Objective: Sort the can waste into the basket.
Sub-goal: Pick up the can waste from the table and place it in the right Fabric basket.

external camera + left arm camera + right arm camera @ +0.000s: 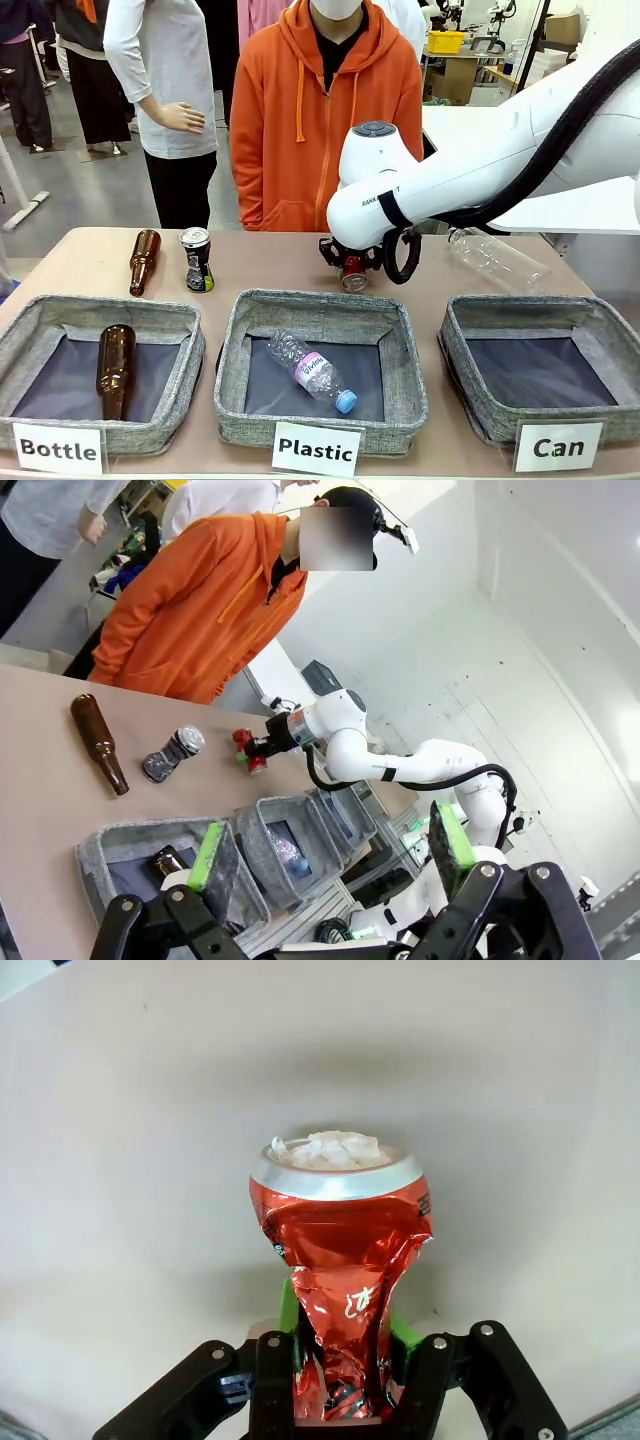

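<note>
- At the near right edge: the basket (530,306) labelled "Can", dark bottom bare; we judge nothing sorted yet, two cans left.
- High off the table's left: left gripper (328,845) spread wide, holding nothing.
- Mid-table, behind the plastic basket (322,300): right gripper (340,1335) pinching the red can (340,1250) by its crumpled end; shiny, crushed body, silver rim whole.
- Farther left we note the black-and-silver can (197,259) upright beside a brown bottle (143,261), untouched.
</note>
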`<action>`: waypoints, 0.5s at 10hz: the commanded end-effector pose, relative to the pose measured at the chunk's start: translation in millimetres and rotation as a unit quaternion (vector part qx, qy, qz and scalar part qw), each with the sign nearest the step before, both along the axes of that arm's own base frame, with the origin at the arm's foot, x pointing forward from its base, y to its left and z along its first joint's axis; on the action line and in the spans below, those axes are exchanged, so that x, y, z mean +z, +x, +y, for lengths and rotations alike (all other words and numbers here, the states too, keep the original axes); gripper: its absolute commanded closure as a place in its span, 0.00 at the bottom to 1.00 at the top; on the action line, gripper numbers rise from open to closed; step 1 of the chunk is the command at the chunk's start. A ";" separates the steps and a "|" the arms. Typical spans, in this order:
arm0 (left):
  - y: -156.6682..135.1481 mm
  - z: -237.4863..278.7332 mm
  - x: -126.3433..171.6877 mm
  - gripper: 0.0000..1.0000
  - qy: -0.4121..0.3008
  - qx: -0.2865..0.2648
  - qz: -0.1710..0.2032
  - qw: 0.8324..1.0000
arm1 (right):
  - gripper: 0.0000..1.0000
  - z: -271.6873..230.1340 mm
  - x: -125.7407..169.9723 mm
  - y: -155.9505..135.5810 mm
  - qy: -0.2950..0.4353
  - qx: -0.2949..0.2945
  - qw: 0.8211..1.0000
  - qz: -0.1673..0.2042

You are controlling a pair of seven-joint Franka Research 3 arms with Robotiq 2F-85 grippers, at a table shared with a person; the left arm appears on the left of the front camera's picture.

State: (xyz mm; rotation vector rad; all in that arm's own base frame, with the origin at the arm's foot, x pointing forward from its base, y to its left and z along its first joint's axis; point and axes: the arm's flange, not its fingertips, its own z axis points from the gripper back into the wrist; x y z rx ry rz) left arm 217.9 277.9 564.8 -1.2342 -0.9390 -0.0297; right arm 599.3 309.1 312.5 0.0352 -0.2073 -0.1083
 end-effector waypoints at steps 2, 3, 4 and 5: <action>32.5 -61.4 -35.4 0.00 0.011 -0.083 0.029 0.996 | 1.00 -19.9 20.3 -10.3 -0.005 -0.003 1.000 -0.018; 46.6 -88.7 -48.8 0.00 0.011 -0.116 0.052 0.992 | 1.00 -29.3 29.1 -14.0 -0.005 -0.007 1.000 -0.020; 53.5 -105.9 -58.7 0.00 0.022 -0.134 0.071 0.988 | 1.00 -38.5 43.8 -18.4 -0.005 -0.007 1.000 -0.026; 58.1 -114.8 -69.9 0.00 0.031 -0.148 0.083 0.985 | 1.00 -50.7 67.7 -24.0 -0.013 -0.002 0.999 -0.033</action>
